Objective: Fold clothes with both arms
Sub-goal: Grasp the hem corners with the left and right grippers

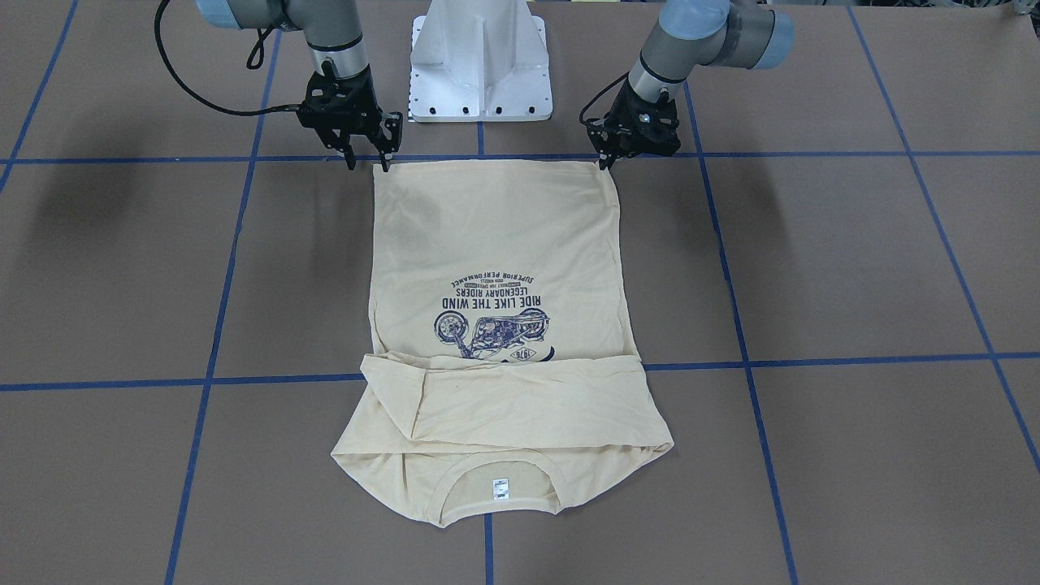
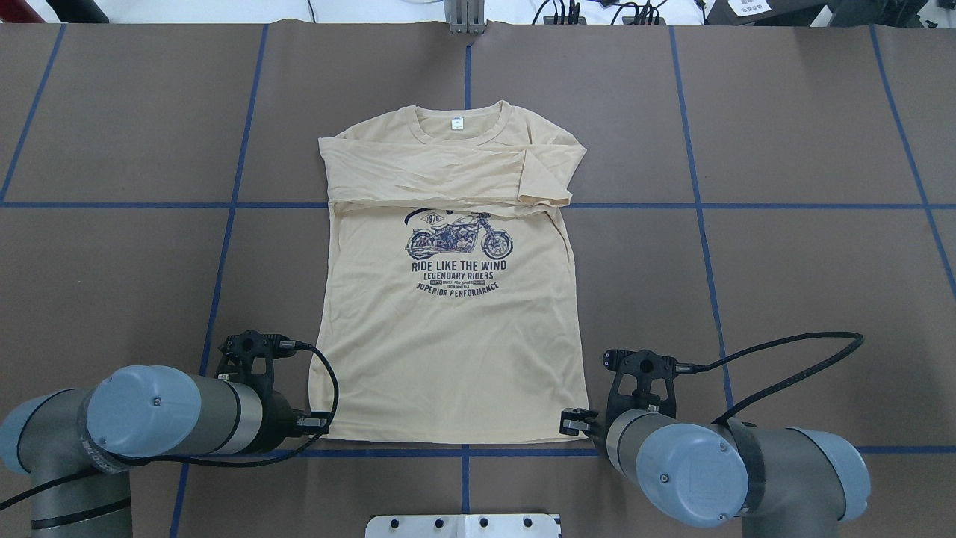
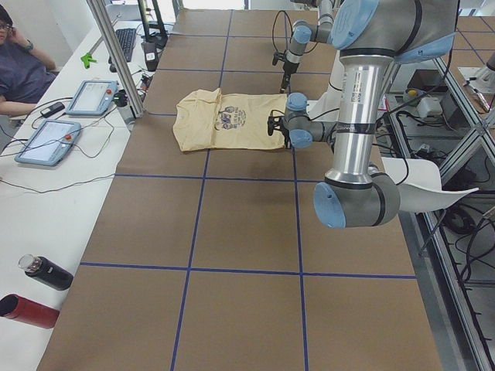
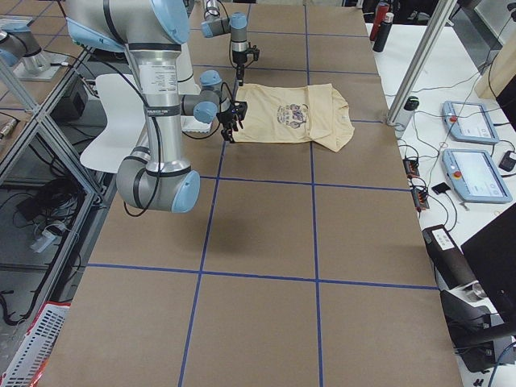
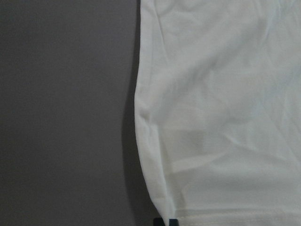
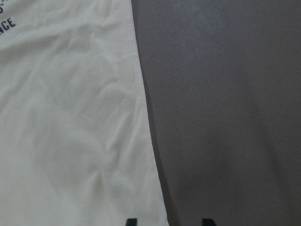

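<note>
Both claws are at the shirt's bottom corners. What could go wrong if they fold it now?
The right gripper hangs open at the corner of the shirt; it might close on one layer only, or miss.
If the left gripper grabs differently, the fold could come out crooked.
The sleeves lie folded across the chest and might slip.

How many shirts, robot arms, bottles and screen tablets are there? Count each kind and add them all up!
Shirts: 1, the cream T-shirt.
Robot arms: 2, the left arm and the right arm.
Bottles: 2, the black bottle and the red bottle.
Screen tablets: 2, the near tablet and the far tablet.
Total: 7.
</note>
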Controlling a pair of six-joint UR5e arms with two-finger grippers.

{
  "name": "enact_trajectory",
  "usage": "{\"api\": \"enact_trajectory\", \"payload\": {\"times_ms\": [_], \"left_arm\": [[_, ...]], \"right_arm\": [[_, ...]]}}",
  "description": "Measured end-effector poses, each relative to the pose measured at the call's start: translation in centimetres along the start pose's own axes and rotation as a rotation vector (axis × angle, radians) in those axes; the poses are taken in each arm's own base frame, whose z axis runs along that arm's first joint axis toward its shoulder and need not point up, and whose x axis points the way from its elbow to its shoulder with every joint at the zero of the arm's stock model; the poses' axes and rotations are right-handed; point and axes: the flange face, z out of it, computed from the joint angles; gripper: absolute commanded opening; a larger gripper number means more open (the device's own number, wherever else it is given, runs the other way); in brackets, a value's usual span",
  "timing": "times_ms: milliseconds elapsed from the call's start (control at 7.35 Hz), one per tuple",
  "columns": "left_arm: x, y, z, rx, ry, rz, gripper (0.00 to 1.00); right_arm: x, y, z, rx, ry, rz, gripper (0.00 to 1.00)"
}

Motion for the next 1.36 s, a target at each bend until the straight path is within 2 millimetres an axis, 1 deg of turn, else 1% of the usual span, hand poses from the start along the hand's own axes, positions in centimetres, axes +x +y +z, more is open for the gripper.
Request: {"api": "enact_trajectory", "payload": {"times_ms": [544, 952, 1088, 1224, 1361], "left_arm": [[0.0, 0.0, 0.0, 0.0, 0.0, 0.0, 0.0], [0.0, 0.0, 0.0, 0.0, 0.0, 0.0, 0.0], [0.0, 0.0, 0.0, 0.0, 0.0, 0.0, 0.0], [0.0, 0.0, 0.0, -0.001, 0.001, 0.0, 0.0], [0.1, 0.0, -0.1, -0.001, 0.002, 0.0, 0.0]], "right_arm": [[0.0, 0.8, 1.1, -0.007, 0.016, -0.01, 0.5], [-1.3, 1.0, 1.7, -0.006, 0.012, -0.01, 0.49], [-1.4, 1.0, 1.7, -0.005, 0.013, -0.01, 0.4], [-1.5, 1.0, 1.7, -0.005, 0.013, -0.01, 0.34], [-1.5, 0.9, 1.7, -0.004, 0.014, -0.01, 0.32]]}}
